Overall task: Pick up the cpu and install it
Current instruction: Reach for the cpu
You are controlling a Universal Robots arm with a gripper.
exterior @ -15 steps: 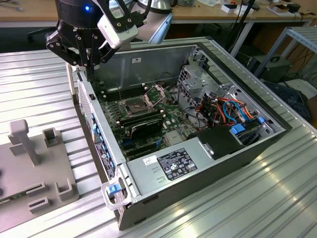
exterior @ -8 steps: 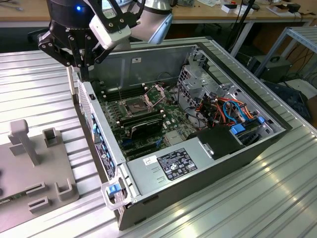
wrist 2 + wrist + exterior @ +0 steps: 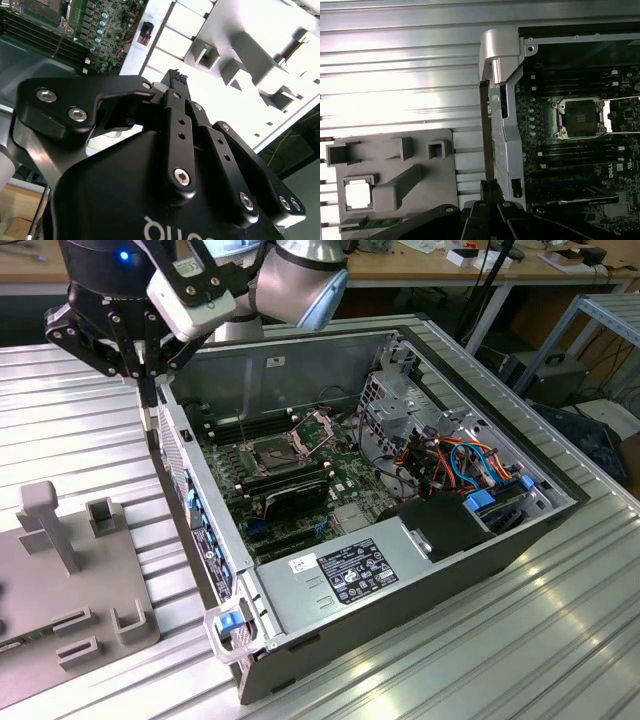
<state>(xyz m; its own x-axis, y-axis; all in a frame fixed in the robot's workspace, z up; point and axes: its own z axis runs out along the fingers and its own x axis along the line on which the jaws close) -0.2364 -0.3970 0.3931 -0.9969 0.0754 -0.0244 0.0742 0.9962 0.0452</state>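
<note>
We see the pincer [image 3: 149,400] hanging at the corner of the open computer case [image 3: 420,570], its tip close above the case wall [image 3: 504,125]. It appears closed tip to tip, with nothing in it. The cpu [image 3: 357,194] shows as a bright square in a pocket of the grey holder tray [image 3: 395,150], beside the tray's long raised bar. The tray lies on the ribbed worktop [image 3: 80,440] just outside that wall. The socket [image 3: 580,117] on the motherboard looks empty and its hinged frame [image 3: 315,430] stands open, so we judge that nothing has been installed.

The nearest hazard, as we read it, is the wall itself. The tip hangs so close to its rim that a sideways move without lift could strike it. The chip is flat, small and sunk in its pocket, so a badly centred grasp might tilt it or catch on the pocket's edge. Were the chip carried crooked or dropped into the socket, we think the contacts could be damaged. The raised frame could also snag the pincer on the way in.
</note>
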